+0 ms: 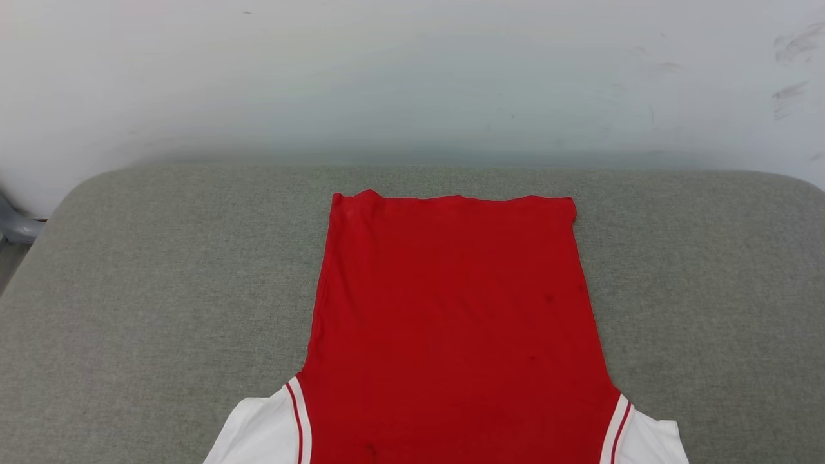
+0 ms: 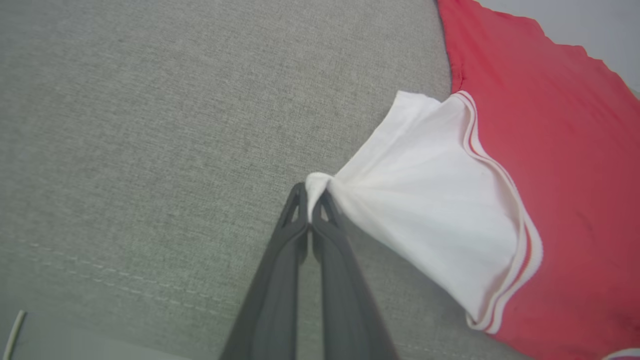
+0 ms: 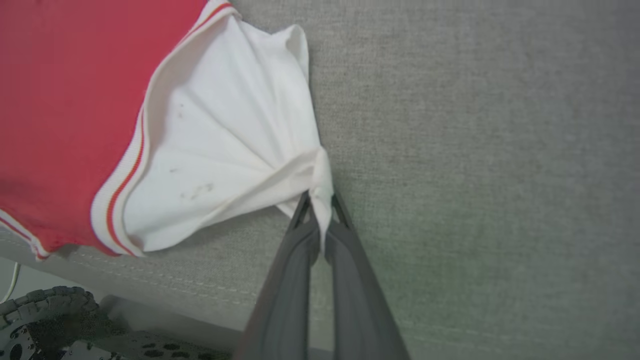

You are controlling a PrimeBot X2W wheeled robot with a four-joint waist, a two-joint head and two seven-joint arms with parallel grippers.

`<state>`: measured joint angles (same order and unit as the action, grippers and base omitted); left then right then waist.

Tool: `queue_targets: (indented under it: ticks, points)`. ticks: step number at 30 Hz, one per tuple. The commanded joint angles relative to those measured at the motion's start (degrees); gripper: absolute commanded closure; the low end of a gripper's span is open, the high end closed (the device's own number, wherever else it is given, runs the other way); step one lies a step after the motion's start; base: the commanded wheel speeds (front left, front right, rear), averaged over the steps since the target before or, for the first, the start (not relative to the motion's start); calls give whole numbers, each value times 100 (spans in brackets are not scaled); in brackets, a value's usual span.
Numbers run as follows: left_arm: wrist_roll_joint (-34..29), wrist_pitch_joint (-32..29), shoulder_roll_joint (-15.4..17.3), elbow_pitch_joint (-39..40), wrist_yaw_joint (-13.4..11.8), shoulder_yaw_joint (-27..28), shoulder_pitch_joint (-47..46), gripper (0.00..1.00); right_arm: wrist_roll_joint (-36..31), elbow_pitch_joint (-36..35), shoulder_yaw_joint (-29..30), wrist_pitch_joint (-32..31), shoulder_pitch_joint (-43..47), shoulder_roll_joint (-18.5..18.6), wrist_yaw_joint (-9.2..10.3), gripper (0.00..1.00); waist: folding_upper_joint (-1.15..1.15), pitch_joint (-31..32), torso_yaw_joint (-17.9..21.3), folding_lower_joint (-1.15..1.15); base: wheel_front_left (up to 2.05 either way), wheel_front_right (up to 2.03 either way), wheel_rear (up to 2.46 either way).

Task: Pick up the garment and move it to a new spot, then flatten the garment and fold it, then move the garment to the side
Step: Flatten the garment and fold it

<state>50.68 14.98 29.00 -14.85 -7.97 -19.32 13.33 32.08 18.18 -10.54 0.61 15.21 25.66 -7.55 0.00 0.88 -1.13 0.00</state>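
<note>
The garment (image 1: 451, 322) lies spread flat on the grey cushion, plain red side up, hem toward the wall and white sleeves at the near edge. No print shows. In the left wrist view my left gripper (image 2: 313, 192) is shut on the bunched tip of one white sleeve (image 2: 430, 200), which is pulled taut away from the red body (image 2: 560, 165). In the right wrist view my right gripper (image 3: 321, 202) is shut on the tip of the other white sleeve (image 3: 225, 135), stretched out from the red body (image 3: 70, 90).
The grey fabric cushion (image 1: 161, 290) reaches to a white wall (image 1: 412, 77) at the back. Its stitched front edge (image 3: 165, 285) runs below the sleeves, with a dark basket (image 3: 45, 320) beneath it. Bare cushion lies on both sides of the shirt.
</note>
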Motion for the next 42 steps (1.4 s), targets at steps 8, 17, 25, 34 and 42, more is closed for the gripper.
queue_targets:
  ticks: [8, 17, 25, 34, 42]
  points:
    - [-175, 28, -54, 22, 100, 52, -122, 100, -122, -454, 537, 43, -390, -91, 10, 0, 0, 5, -4, 0, 0, 0, 0]
    - [-412, 27, -110, 407, 63, 12, -335, 100, -355, -1658, 1553, -318, -1428, 22, 10, 0, 0, -241, -214, 0, 0, 0, 0]
    - [-687, 11, -176, 754, 140, -155, -920, 100, -604, -1951, 1654, -1223, -3388, 241, 9, 0, 0, -989, -677, 0, 0, 0, 0]
    - [-932, 23, -466, 792, 389, -202, -1597, 100, -1050, -1126, 1079, -2788, -5581, 411, 9, 0, 0, -1917, -1191, 0, 0, 0, 0]
    - [-1239, 26, -845, 780, 697, -50, -2024, 100, -1258, 68, 525, -5190, -6772, 477, 10, 0, 0, -2598, -1524, 0, 0, 0, 0]
